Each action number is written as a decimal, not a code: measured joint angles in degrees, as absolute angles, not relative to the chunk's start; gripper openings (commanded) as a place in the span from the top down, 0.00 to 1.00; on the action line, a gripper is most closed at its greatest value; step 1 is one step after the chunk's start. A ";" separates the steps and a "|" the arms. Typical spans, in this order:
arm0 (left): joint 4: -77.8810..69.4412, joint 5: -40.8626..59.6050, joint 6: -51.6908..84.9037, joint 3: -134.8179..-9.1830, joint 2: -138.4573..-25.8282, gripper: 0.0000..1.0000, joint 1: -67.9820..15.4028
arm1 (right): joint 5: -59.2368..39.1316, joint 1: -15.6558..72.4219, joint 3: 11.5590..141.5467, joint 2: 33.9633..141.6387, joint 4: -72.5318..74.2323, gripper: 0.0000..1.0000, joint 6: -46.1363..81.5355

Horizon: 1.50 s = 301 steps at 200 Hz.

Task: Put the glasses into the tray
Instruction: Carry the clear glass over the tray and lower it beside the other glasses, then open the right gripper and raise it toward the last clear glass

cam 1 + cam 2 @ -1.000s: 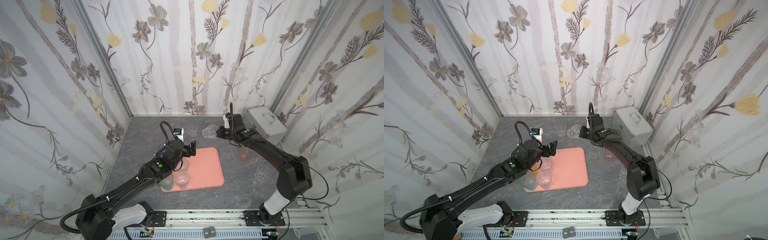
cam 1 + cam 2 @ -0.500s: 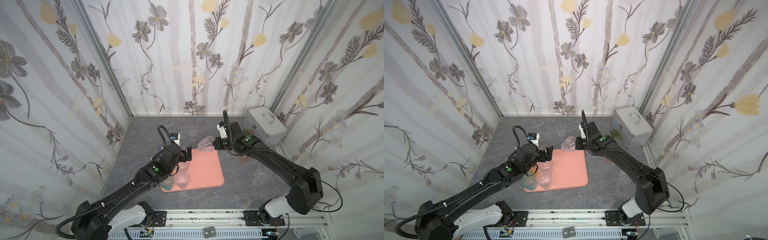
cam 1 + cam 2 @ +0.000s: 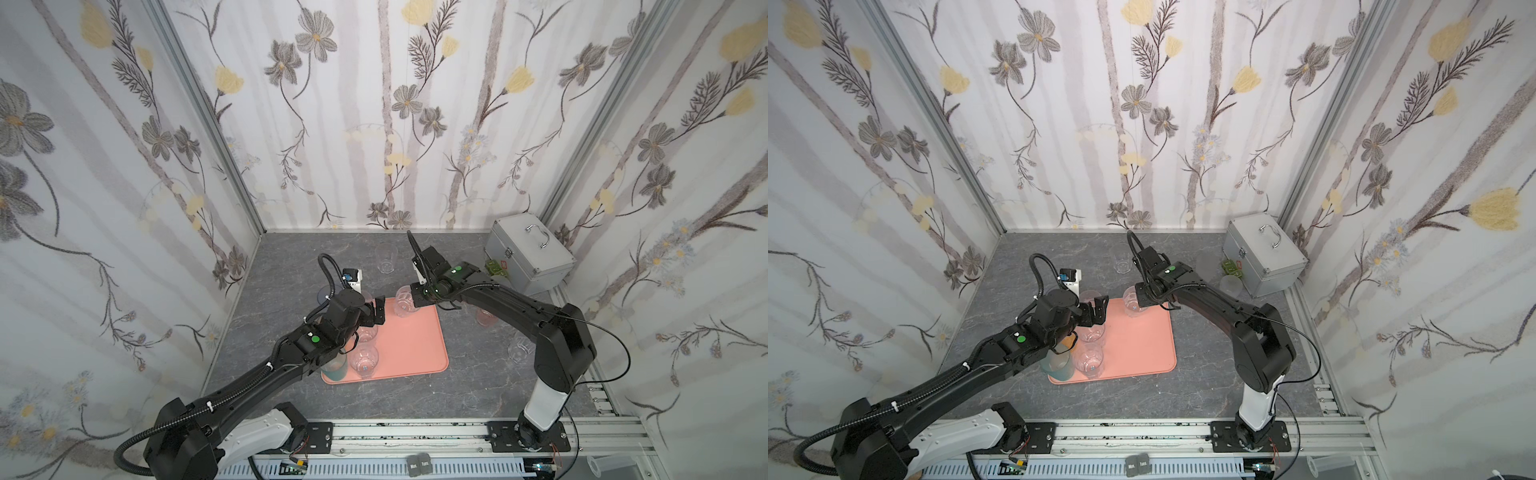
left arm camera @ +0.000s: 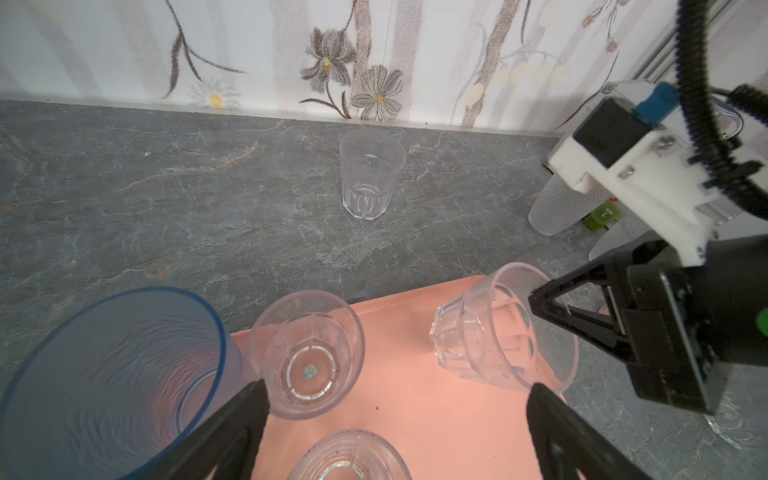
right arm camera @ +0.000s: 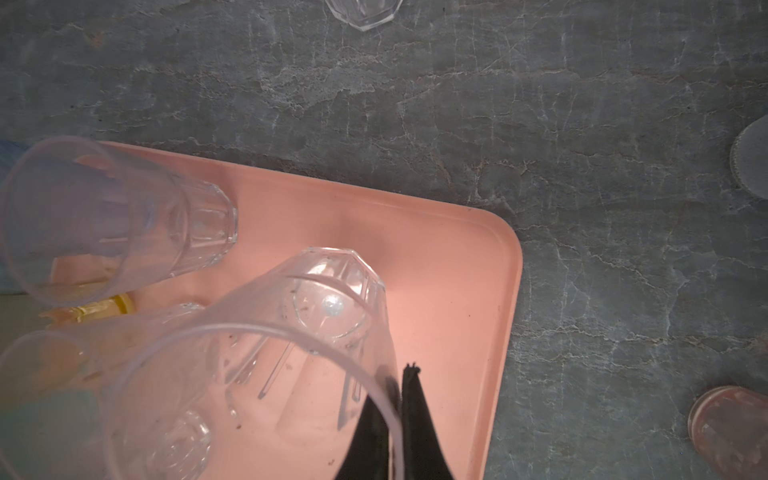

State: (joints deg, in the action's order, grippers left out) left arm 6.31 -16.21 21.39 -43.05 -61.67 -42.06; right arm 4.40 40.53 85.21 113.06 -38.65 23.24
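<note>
Right hand is clamped on the rim of a tilted clear glass, held at the 12 o'clock edge of the tray, while left hand is spread wide, empty, above other glasses stood along the tray's 9 o'clock side.

Glasses, all kinds together: twelve
Tray: one
Clear glasses: six, three of them standing in the tray
Frosted glasses: two
Blue glass: one
Teal glass: one
Amber-yellow glass: one, seen from the right wrist and the top right
Orange-pink glass: one
Silver metal case: one
Small green object: one
Surface: one
Arms: two
End effectors: two, the left end effector and the right end effector
</note>
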 measured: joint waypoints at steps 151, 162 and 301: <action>6.31 -15.38 21.43 -43.00 -63.55 0.00 -42.28 | 8.01 43.99 96.86 126.19 -41.52 0.97 21.96; 6.31 -15.38 21.43 -43.00 -63.59 0.00 -42.28 | 7.99 44.03 97.14 126.56 -41.50 0.96 21.98; 6.26 -15.40 21.41 -42.85 -63.64 0.00 -42.33 | 4.60 44.34 96.62 127.22 -38.68 0.84 25.06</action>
State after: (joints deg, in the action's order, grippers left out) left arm 6.26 -15.40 21.41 -42.85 -63.64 -42.33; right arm 4.60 44.34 96.62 127.22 -38.68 25.06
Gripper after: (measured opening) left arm 0.997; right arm 0.166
